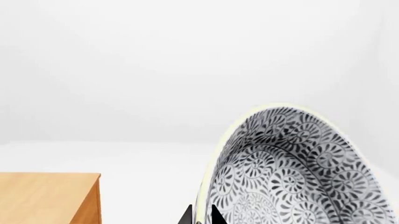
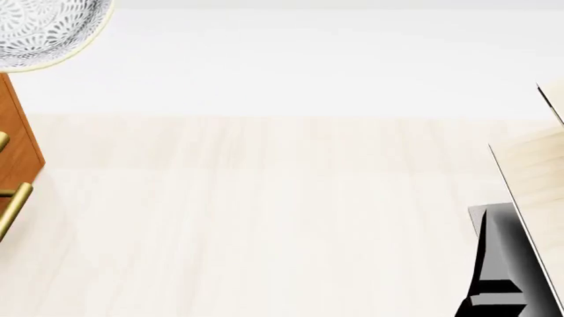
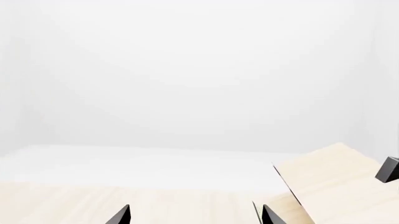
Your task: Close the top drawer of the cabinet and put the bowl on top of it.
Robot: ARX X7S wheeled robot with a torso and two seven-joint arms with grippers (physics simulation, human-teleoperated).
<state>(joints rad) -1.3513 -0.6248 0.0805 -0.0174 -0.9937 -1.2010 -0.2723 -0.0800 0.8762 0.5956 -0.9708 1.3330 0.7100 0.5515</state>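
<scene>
The cabinet (image 1: 46,196) shows as an orange-brown wooden top at the edge of the left wrist view, and in the head view only its side and two brass handles (image 2: 12,205) peek in at the far left, so whether the top drawer is fully shut cannot be told from here. The bowl (image 1: 293,172), white with a dense grey-blue petal pattern, is held tilted on its rim by the left pincer (image 1: 201,215), whose dark tips sit one on each side of the rim, pinching it; it hangs in the air beside the cabinet top, not yet over it. To do this step well, I judge the bowl should be carried across above the wooden top, levelled so its base faces down, lowered until it rests flat, and only then let go; released at a tilt near the edge, it could roll off. The right pincer (image 3: 194,217) is spread and holds nothing, near a pale light-wood shelf structure (image 3: 337,177). The floor (image 2: 264,218) is pale wood, the walls plain white
</scene>
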